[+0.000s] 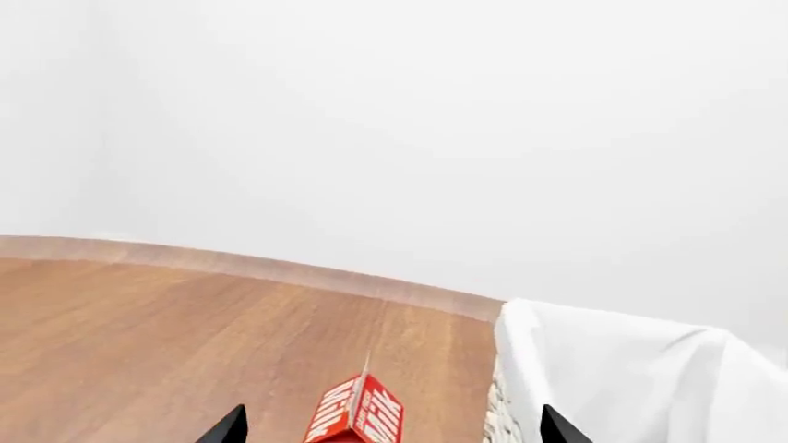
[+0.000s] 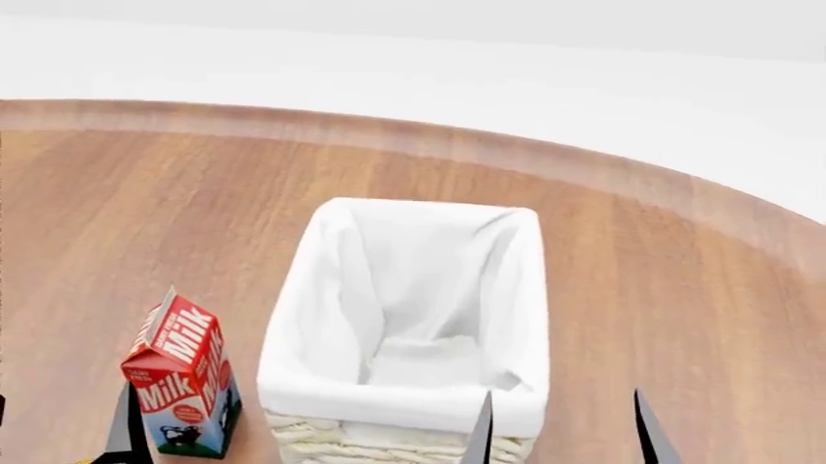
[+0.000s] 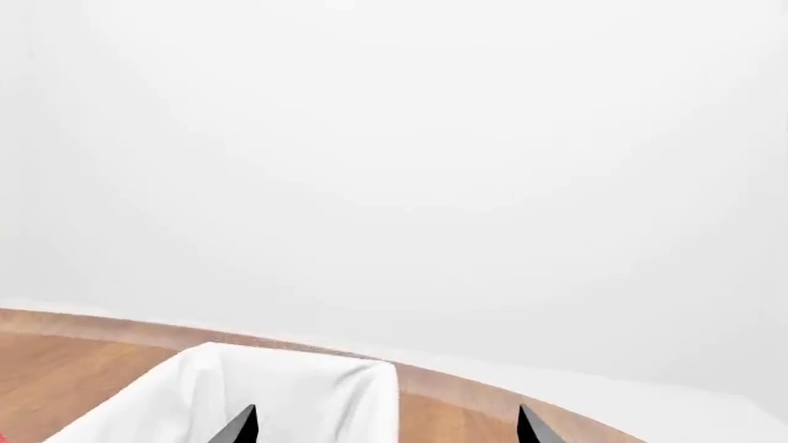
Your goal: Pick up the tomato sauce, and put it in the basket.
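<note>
The right gripper [image 2: 562, 430] hangs at the near end of the basket [image 2: 323, 290], its two dark fingertips spread apart with nothing between them. The left gripper [image 1: 388, 429] is likewise open and empty, its tips short of the milk carton [image 2: 181, 382], which stands upright just beside the basket's near left corner. The task looks barely begun: the basket's white lining holds nothing that can be seen, and neither gripper carries anything. The tomato sauce appears in none of the views, so its place and look cannot be told from here; finding it and the whole pick and drop remain.
</note>
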